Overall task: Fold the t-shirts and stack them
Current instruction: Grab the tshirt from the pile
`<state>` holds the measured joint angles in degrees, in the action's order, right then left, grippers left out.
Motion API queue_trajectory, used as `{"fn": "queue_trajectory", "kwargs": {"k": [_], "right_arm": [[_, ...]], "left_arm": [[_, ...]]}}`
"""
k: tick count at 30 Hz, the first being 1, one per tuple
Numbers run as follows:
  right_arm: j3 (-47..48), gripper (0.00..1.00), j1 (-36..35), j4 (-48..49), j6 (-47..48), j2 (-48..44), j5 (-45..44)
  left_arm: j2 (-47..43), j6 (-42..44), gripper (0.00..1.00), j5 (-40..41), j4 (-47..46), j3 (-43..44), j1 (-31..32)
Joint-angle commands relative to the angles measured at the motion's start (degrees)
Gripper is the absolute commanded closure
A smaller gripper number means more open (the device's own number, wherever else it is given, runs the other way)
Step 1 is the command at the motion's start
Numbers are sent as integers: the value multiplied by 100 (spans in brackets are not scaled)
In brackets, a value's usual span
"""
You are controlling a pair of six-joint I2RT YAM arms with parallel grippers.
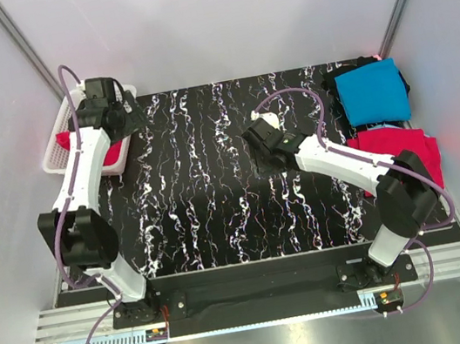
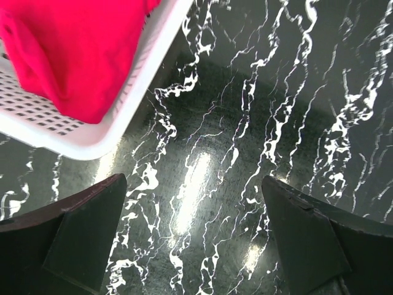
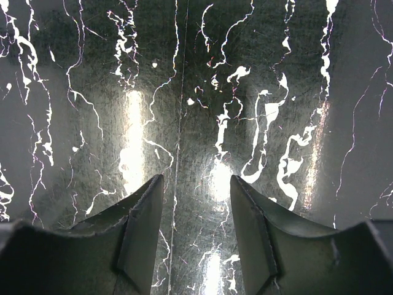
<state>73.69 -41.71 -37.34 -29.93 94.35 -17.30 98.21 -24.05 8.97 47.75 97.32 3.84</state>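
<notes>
From above, the left gripper [image 1: 114,112] hangs at the right rim of the white mesh basket [image 1: 58,155], which sits at 10 o'clock against the left wall. A red t-shirt [image 1: 111,156] lies inside the basket. The right gripper [image 1: 261,134] hovers over the black marbled mat [image 1: 211,215], a little toward 1 o'clock from its middle. At 2 o'clock a folded turquoise t-shirt [image 1: 371,91] lies on a black t-shirt [image 1: 333,77], whose edges show around it. A second red t-shirt [image 1: 398,148] lies at 3 o'clock, touching that pile and reaching the mat's right edge. The mat's middle and near half lie open.

In the left wrist view, the dark fingers [image 2: 80,236] stand spread wide with only marbled mat between them. The basket's rim crosses at 10 o'clock, and the red t-shirt drapes inside it at 11 o'clock, well apart from the fingers.

In the right wrist view, the fingertips [image 3: 138,236] stand partly apart with nothing between them. Bare mat with glare streaks fills the view out to every edge.
</notes>
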Motion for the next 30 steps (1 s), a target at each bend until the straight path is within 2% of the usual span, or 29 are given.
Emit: {"fn": "queue_trajectory", "kwargs": {"k": [1, 7, 11, 14, 17, 18, 21, 26, 30], "right_arm": [[102, 46, -65, 34, -127, -232, -10], [110, 46, -65, 25, -109, -206, -36], [119, 46, -65, 17, -74, -215, -37], [163, 46, -56, 8, -21, -180, -54], [189, 45, -56, 16, 5, -118, -28], [190, 46, -65, 16, 14, -109, -19], [198, 45, -65, 16, 101, -22, -10], [365, 45, -65, 16, 260, 250, -19], [541, 45, -65, 16, 330, 479, 86]], "left_arm": [[-426, 164, 1, 149, -248, -11, 3], [-347, 59, 1, 394, -239, 68, 3], [-207, -47, 1, 885, -248, 191, -14], [276, -152, 1, 1018, -4, 664, -128], [1092, -266, 1, 922, 426, 1542, -357], [1591, -327, 1, 896, 568, 2128, -540], [2253, -696, 1, 747, 1113, 3227, -883], [2869, -1040, 2, 895, 1000, 3601, -1148], [3116, -1136, 3, 1229, 912, 3584, -1288]]}}
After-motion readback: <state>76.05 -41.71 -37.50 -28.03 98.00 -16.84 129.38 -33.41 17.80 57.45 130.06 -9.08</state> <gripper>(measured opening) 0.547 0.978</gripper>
